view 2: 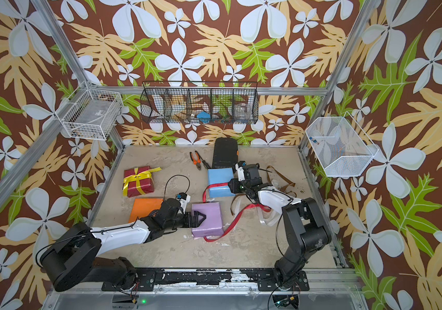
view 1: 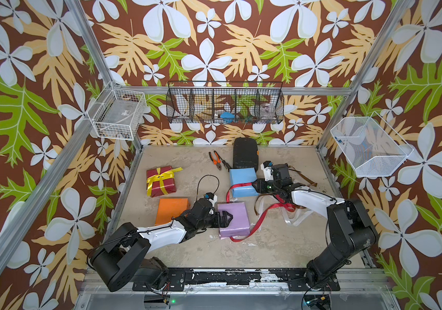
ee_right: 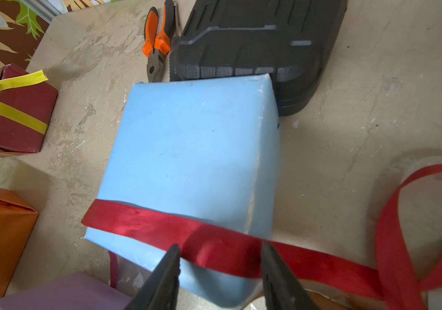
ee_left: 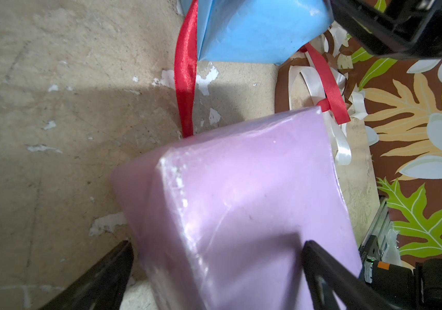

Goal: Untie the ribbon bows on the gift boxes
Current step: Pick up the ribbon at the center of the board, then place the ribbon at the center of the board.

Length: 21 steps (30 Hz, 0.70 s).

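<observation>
My left gripper (view 1: 225,218) (ee_left: 217,252) is open, its jaws astride the near edge of the bare lilac box (view 1: 237,220) (ee_left: 241,193). The right gripper (view 1: 254,185) (ee_right: 219,257) is open, with one finger on each side of the red ribbon (ee_right: 139,220) where it crosses the light blue box (view 1: 242,178) (ee_right: 187,150). That ribbon trails loose over the table (view 1: 260,220) and under the lilac box. At the left, the dark red box (view 1: 160,182) keeps its tied yellow bow (view 1: 162,174). The orange box (view 1: 171,210) carries no ribbon.
Loose white ribbon (view 1: 297,217) and brown ribbon (view 1: 303,177) lie under and behind the right arm. Orange-handled pliers (view 1: 215,158) and a black ribbed case (view 1: 245,154) lie behind the blue box. A black cable loop (view 1: 209,182) rises from the left wrist.
</observation>
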Each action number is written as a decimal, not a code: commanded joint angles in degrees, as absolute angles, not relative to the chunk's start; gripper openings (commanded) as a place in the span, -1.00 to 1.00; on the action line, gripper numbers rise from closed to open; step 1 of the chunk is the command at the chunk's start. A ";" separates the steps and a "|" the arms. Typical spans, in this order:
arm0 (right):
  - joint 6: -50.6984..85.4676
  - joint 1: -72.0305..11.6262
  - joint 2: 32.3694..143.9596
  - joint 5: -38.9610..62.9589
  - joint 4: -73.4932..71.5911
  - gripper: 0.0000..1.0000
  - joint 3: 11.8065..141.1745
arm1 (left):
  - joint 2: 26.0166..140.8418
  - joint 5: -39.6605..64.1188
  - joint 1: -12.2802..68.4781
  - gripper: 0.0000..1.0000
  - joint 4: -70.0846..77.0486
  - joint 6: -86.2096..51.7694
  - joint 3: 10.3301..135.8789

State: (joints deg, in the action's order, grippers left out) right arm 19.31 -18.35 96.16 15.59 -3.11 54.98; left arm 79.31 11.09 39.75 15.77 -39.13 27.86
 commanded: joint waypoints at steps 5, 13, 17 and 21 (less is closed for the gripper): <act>19.43 -18.27 94.18 12.19 -2.20 -0.56 54.63 | 79.50 9.59 39.68 0.99 11.51 -38.32 27.60; 18.55 -15.71 87.15 7.69 1.16 -1.00 53.94 | 79.32 9.50 39.76 0.99 11.47 -38.24 27.16; 18.59 -12.46 82.62 4.97 1.75 -1.00 51.54 | 79.13 9.48 39.70 0.99 11.60 -38.31 26.90; 20.63 -2.62 78.77 3.92 2.28 -1.00 48.50 | 78.87 9.71 39.73 0.99 11.63 -38.29 26.81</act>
